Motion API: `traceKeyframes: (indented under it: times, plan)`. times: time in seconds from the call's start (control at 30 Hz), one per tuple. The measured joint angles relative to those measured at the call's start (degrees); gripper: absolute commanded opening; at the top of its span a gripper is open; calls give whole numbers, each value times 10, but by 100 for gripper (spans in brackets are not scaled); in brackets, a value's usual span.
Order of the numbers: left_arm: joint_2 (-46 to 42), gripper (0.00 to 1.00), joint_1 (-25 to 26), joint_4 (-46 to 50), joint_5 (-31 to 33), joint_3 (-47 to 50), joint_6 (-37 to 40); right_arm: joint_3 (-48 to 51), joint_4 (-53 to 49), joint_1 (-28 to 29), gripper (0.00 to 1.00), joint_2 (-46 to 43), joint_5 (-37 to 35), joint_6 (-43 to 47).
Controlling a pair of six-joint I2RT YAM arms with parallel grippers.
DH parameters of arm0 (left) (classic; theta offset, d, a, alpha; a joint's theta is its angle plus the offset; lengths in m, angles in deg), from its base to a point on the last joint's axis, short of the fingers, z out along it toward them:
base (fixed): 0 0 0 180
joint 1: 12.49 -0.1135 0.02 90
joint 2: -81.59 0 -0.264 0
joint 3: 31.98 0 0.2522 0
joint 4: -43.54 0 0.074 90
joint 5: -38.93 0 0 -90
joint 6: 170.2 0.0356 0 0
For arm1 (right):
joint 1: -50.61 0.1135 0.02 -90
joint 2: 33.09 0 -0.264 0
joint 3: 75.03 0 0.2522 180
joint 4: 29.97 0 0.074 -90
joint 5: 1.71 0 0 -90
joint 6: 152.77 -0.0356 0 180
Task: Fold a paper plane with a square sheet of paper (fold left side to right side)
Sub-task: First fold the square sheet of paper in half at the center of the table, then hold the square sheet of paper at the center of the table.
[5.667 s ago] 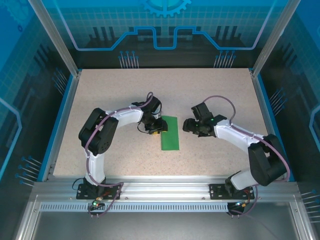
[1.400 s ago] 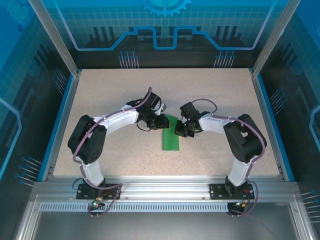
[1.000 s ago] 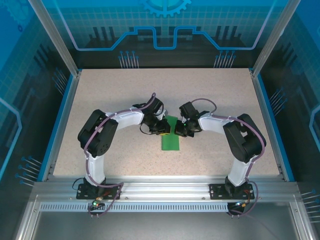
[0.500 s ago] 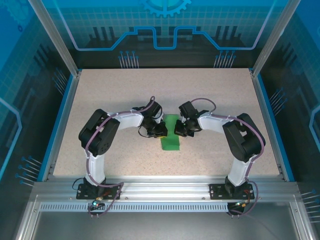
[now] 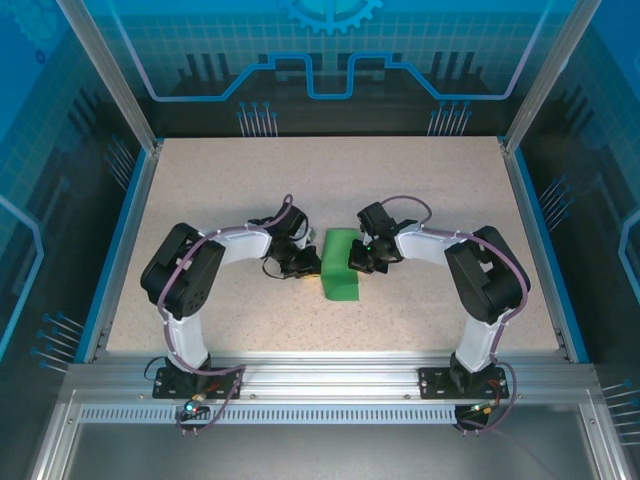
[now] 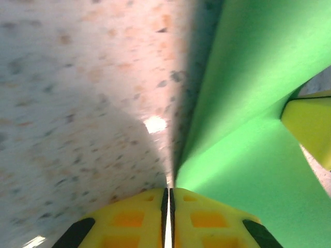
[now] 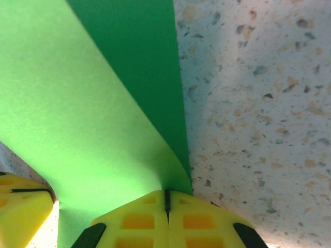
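- Centre of the tabletop, between the two arms: the square sheet of paper lies as a narrow green strip, and its far end bulges up off the surface.
- The left hand is clenched on the sheet's left edge. In the left wrist view its yellow fingers meet with only a hairline between them, and the green runs right into that line.
- The right hand is pinched tight as well, on the right edge. In the right wrist view the paper curls up from the tabletop straight into the closed tips.
- The step looks like bringing the left side over onto the right side.
- To do it well, the right hand should act as the anchor, held low and steady so the strip does not slide.
- The left hand should carry its edge in a low arc toward the right. It should never pull outward against the other grip, because paper this thin would crumple or tear.
- The edges should sit flush before anything presses down, and the crease should then be run from one end to the other.
- The two sets of fingertips are very near each other, so there is little room to avoid a bump.
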Motion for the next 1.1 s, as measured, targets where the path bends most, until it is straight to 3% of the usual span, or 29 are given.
traceKeyframes:
  times: [0.33, 0.7, 1.1]
  plan:
    - [-41, 13, -5, -33, -30, 7, -9, 0, 1, 0, 5, 0, 1, 0]
    - [37, 14, 25, -78, -65, -29, -32, 0, 1, 0, 5, 0, 1, 0]
    - [56, 14, 28, -80, -65, -30, -32, 0, 2, 1, 5, -2, 2, 8]
